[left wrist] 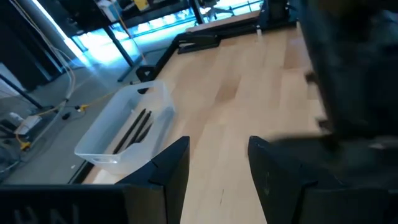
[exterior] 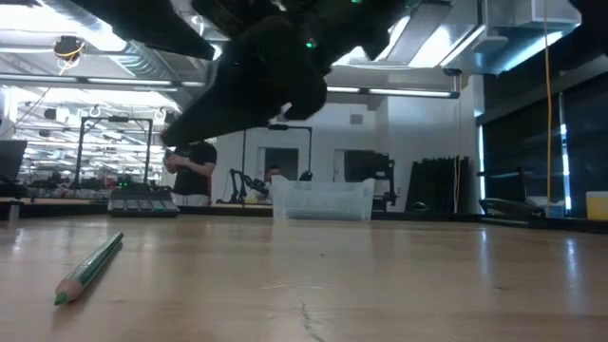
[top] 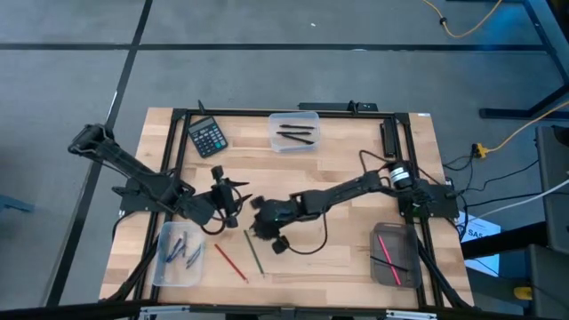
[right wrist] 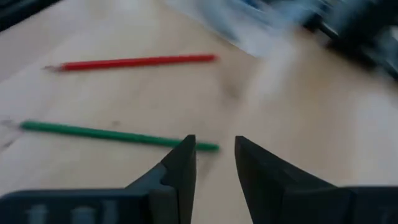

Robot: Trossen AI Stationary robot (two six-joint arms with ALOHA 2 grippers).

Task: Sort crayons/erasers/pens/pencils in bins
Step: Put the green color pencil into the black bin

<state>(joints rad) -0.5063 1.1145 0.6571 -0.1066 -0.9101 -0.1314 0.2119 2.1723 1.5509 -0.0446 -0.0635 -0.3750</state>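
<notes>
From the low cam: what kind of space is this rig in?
Likely a robotics lab or workshop: exposed ceiling ducts, more black equipment frames behind, a person standing there, cables across the grey floor.

The desk (top: 347,160) is a pale wooden top edged by a black metal frame. Near its far edge sits a black calculator (top: 207,137), and beside that a clear bin (top: 294,132) with dark sticks inside. At the near left corner rests a second clear bin (top: 179,253) holding a few grey-blue pieces. At the near right corner stands a smoky dark bin (top: 396,256) with a red stick in it. Between the two near bins, a red pencil (top: 230,260) and a green pencil (top: 254,252) lie loose on the bare wood, near each other but not touching.
</notes>
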